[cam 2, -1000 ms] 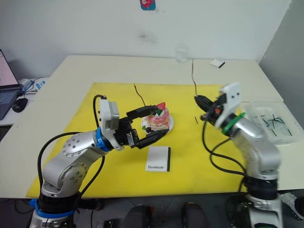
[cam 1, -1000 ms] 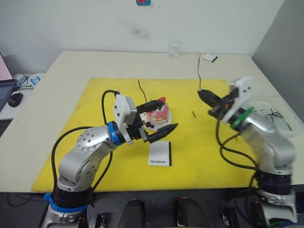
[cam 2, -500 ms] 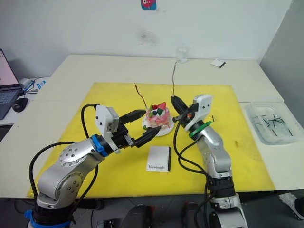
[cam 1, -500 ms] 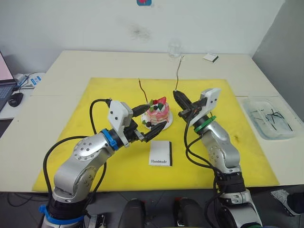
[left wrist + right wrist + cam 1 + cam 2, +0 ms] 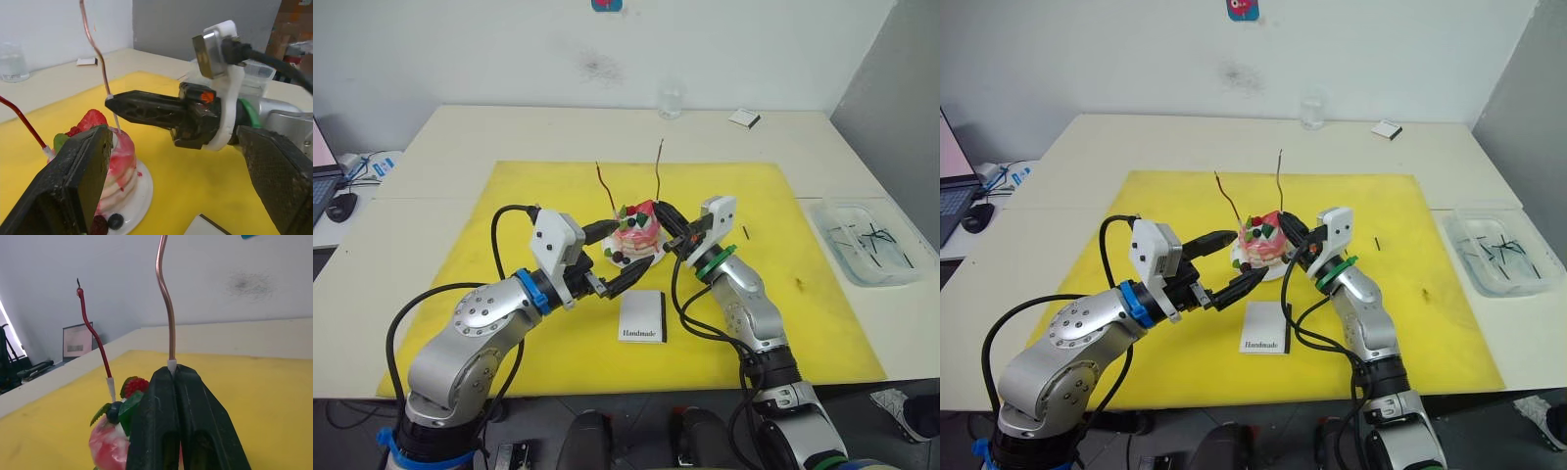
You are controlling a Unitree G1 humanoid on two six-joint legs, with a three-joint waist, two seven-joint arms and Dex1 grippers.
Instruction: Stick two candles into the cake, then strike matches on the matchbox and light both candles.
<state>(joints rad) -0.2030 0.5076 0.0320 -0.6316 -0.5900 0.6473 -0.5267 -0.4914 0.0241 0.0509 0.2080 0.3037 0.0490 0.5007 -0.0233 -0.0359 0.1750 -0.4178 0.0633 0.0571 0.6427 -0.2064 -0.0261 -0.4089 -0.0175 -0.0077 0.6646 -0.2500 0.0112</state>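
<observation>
The pink cake [image 5: 637, 233] sits on its white plate [image 5: 653, 257] mid-mat. A dark red candle [image 5: 605, 188] stands upright in it. My right gripper [image 5: 662, 210] is shut on the olive-gold candle [image 5: 658, 168], held upright at the cake's right side. The candle's pale end [image 5: 115, 117] reaches down to the cake top. My left gripper [image 5: 634, 247] is open, its fingers [image 5: 80, 183] spread on either side of the cake's near side without touching it. The matchbox [image 5: 643, 317] lies flat just in front. One match [image 5: 744, 232] lies on the mat to the right.
The yellow mat [image 5: 529, 196] covers the middle of the cream table. A clear tray [image 5: 867, 240] holding several dark sticks sits at the right edge. A small box [image 5: 744, 118] and a glass [image 5: 672, 98] stand at the back. A laptop [image 5: 323, 157] is at far left.
My right arm has swung left from the mat's right side to the cake, carrying the olive-gold candle. The left gripper stays open by the cake.
</observation>
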